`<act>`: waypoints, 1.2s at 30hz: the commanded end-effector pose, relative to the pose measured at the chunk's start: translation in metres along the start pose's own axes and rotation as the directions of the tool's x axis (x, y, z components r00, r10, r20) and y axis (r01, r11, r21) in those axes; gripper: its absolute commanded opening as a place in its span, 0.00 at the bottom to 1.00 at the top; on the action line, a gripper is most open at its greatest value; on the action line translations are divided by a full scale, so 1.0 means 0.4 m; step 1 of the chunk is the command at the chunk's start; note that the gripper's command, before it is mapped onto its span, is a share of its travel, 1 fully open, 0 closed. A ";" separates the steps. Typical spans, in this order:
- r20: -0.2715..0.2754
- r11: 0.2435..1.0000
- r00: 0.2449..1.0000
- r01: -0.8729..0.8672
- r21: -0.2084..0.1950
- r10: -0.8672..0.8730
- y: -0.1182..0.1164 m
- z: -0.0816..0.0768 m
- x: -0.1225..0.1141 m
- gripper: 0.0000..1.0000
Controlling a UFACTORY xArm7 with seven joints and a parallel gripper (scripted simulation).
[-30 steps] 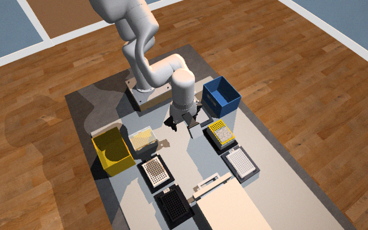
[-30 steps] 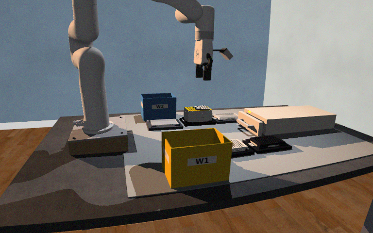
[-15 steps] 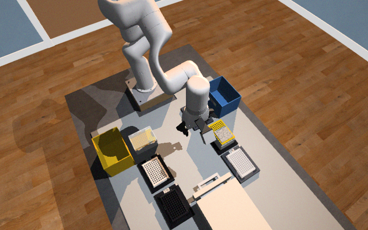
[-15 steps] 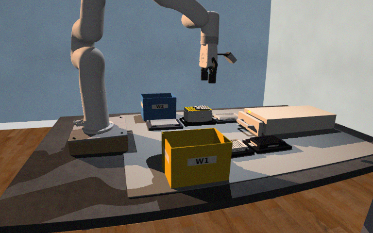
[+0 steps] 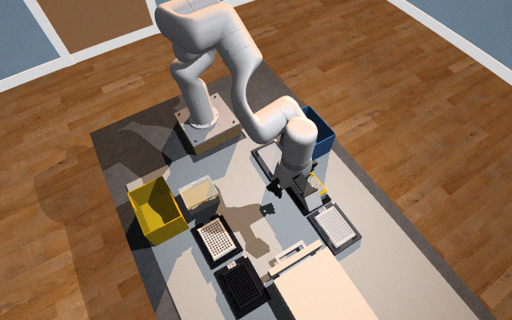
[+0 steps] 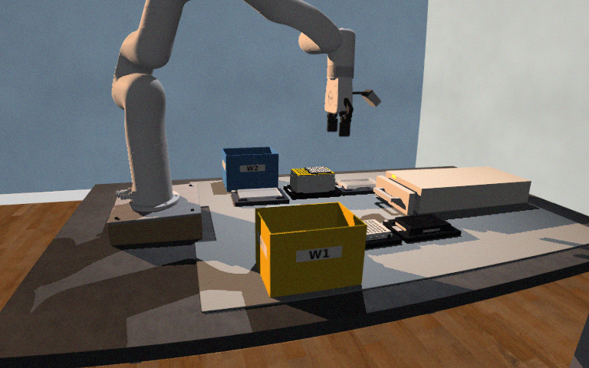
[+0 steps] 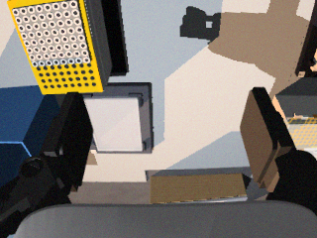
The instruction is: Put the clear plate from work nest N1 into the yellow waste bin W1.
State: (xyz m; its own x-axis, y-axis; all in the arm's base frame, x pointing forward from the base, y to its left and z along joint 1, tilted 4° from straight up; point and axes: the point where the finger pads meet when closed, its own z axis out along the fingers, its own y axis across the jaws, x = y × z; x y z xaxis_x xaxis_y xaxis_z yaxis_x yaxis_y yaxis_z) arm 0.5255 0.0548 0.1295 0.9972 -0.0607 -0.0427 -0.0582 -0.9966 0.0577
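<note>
A pale, see-through-looking plate lies in a black nest next to the blue bin W2. It also shows in the side view and in the wrist view, by my left finger. I cannot read the nest labels. The yellow bin W1 stands upright and empty at the bench's left side, and at the front in the side view. My gripper is open and empty, high above the bench, over the spot between that nest and the yellow tip rack. My fingers stand wide apart.
The yellow tip rack sits beside the pale plate's nest. A clear-lidded box stands by W1. White well plates and a black plate lie in nests. The beige cooler has its drawer partly out.
</note>
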 end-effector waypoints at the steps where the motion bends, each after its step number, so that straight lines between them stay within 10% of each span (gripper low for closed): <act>1: -0.003 1.000 1.000 0.000 0.001 0.000 -0.029 0.009 0.037 1.00; 36: -0.004 1.000 1.000 0.000 0.001 0.000 -0.266 0.124 0.303 1.00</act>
State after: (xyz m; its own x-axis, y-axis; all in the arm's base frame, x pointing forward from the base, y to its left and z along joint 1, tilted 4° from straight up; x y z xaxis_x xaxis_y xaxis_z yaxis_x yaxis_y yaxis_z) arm 0.6402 0.1448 0.0693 0.9975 -0.0603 -0.0363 -0.0583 -0.9968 0.0555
